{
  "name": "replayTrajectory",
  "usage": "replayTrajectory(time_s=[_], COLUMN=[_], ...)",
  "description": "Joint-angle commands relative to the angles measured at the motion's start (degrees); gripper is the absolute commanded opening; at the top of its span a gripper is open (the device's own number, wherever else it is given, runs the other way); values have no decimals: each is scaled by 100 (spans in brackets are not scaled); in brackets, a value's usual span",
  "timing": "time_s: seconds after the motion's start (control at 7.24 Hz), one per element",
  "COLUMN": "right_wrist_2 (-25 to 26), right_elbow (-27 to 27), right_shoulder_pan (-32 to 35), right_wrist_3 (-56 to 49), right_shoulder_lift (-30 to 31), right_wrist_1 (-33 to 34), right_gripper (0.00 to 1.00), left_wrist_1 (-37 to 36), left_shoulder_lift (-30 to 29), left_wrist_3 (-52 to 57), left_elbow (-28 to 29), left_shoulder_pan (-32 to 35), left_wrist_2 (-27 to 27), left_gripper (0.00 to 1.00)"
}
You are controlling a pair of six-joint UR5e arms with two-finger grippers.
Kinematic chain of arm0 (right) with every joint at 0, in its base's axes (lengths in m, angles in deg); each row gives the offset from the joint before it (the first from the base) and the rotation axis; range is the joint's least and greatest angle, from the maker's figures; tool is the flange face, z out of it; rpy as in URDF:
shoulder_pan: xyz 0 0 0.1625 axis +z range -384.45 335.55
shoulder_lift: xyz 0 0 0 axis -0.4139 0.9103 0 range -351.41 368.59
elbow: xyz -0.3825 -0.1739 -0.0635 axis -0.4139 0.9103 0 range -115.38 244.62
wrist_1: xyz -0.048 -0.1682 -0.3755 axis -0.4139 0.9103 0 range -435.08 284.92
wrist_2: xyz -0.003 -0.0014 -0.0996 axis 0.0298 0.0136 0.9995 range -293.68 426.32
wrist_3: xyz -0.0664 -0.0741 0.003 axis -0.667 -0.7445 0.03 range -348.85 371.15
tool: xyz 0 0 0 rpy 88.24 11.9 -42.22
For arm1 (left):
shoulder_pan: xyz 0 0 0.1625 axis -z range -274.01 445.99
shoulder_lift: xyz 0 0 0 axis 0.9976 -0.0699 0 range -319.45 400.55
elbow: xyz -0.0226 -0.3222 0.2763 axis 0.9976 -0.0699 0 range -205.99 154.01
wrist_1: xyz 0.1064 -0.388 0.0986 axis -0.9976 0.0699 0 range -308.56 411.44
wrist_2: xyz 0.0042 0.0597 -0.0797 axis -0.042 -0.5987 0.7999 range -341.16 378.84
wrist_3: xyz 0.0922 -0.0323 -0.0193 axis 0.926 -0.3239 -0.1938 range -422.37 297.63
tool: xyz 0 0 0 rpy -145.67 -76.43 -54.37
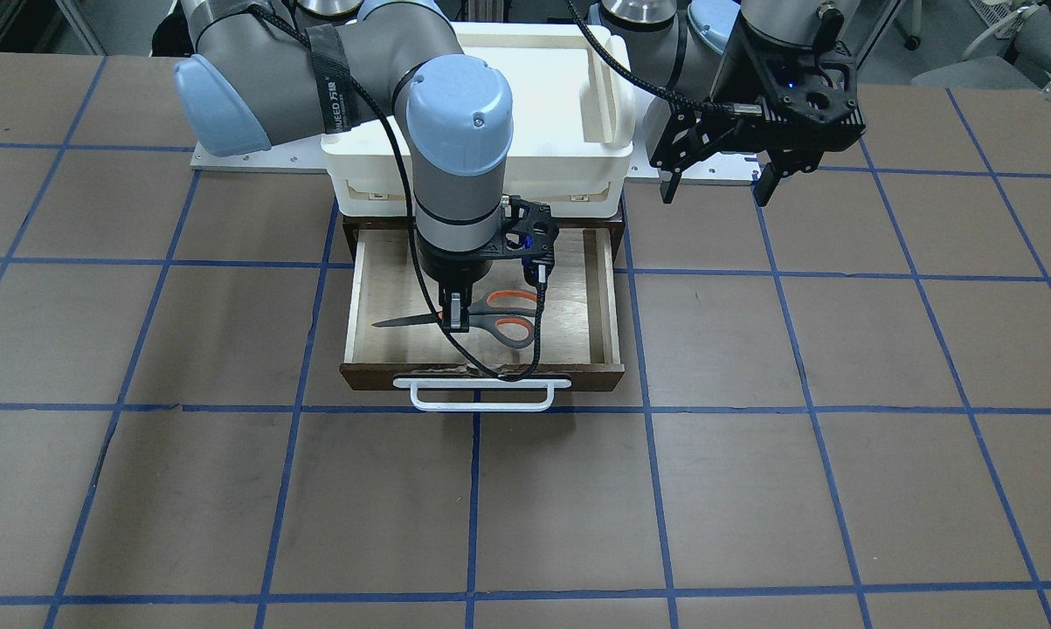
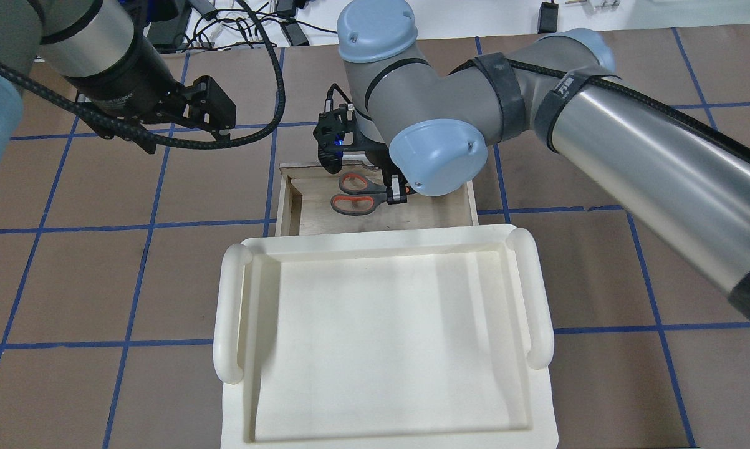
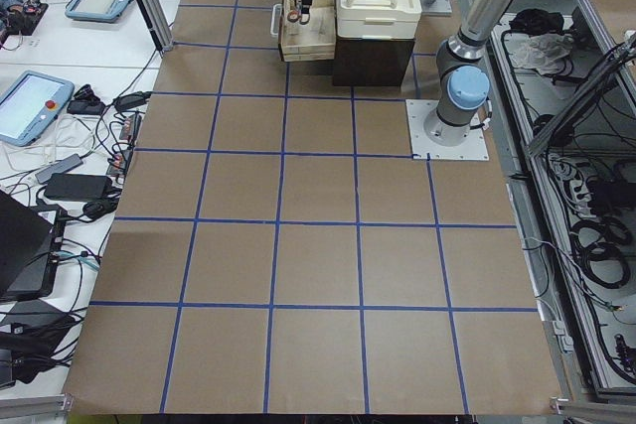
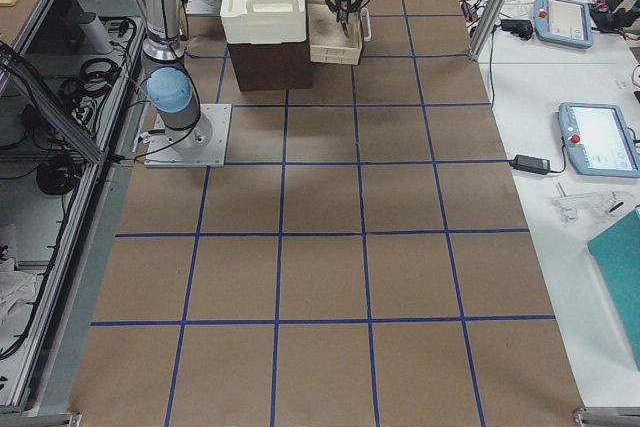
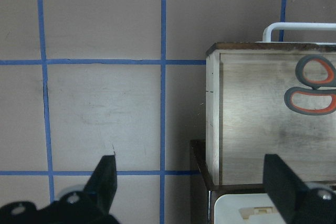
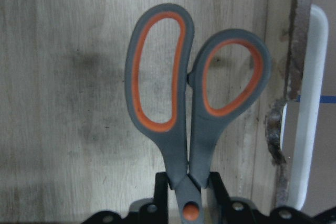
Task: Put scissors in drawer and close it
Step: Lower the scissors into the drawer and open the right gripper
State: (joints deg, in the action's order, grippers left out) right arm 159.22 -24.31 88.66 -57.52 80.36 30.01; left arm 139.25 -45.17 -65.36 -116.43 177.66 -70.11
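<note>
Right gripper (image 1: 457, 314) points straight down into the open drawer (image 1: 356, 297), clamped on the scissors (image 1: 501, 317) at their pivot; left gripper (image 1: 717, 187) hangs wide beside the drawer.

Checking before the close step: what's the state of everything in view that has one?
scissors: blades closed, held inside the drawer.
drawer: pulled open.
right gripper: shut on the scissors near the pivot.
left gripper: open, holding nothing, above the table beside the drawer.
</note>
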Motion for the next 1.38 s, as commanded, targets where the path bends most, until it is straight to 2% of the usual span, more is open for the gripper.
replayTrajectory(time_s=[0.0, 0.14, 0.28, 0.41, 0.83, 1.11, 1.24], right_wrist_2=[-148, -367, -378, -370, -352, -361, -352], right_elbow=[-89, -89, -89, -46, 147, 262, 263], right_shoulder_pan=[9, 9, 9, 0, -394, -885, -1131], right_wrist_3=[29, 55, 56, 91, 1545, 2432, 2934], right_shoulder_lift=[-5, -5, -5, 21, 345, 512, 704], right_wrist_1=[11, 55, 81, 116, 170, 125, 108], right_gripper=[41, 62, 88, 100, 100, 100, 100], left_wrist_1=[-1, -1, -1, -1, -54, -106, -202], left_shoulder_lift=[3, 3, 3, 3, -94, -199, -287], left_wrist_3=[0, 0, 0, 0, 0, 280, -598], left_elbow=[0, 0, 0, 0, 97, 9, 26], left_shoulder_pan=[0, 0, 0, 0, -70, -9, 69], left_wrist_2=[0, 0, 9, 0, 53, 88, 114], left_gripper=[100, 100, 100, 100, 100, 100, 100])
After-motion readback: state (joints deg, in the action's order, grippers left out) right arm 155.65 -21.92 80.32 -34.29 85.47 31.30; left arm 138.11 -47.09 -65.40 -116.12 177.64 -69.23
